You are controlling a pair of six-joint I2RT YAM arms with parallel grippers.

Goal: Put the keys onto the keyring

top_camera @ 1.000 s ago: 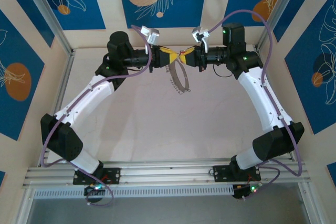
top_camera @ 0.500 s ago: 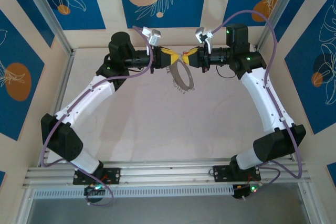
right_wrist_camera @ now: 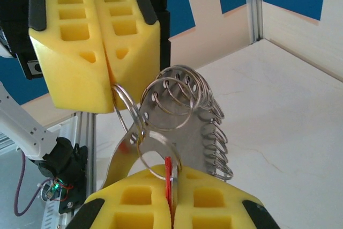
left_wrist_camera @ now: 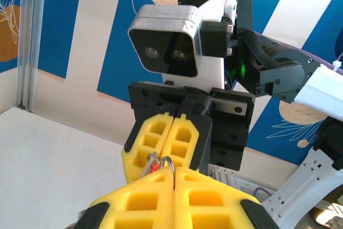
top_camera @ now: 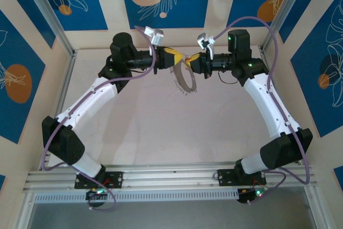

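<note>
At keyring (right_wrist_camera: 206, 122), R gripper (top_camera: 191, 59), clamping red key (right_wrist_camera: 169, 181), has rolled & shifted vs L gripper (top_camera: 178, 57), pinched on keyring wire; threading prob. underway.

Your tabletop (top_camera: 161, 127) is a pale, faintly marbled sheet. Cream walls stand around it, carrying blue panels (top_camera: 182, 4) with white leaf outlines and orange discs. Aluminium posts (top_camera: 47, 12) rise at the back corners, and an aluminium rail (top_camera: 171, 175) runs along the near edge.
</note>
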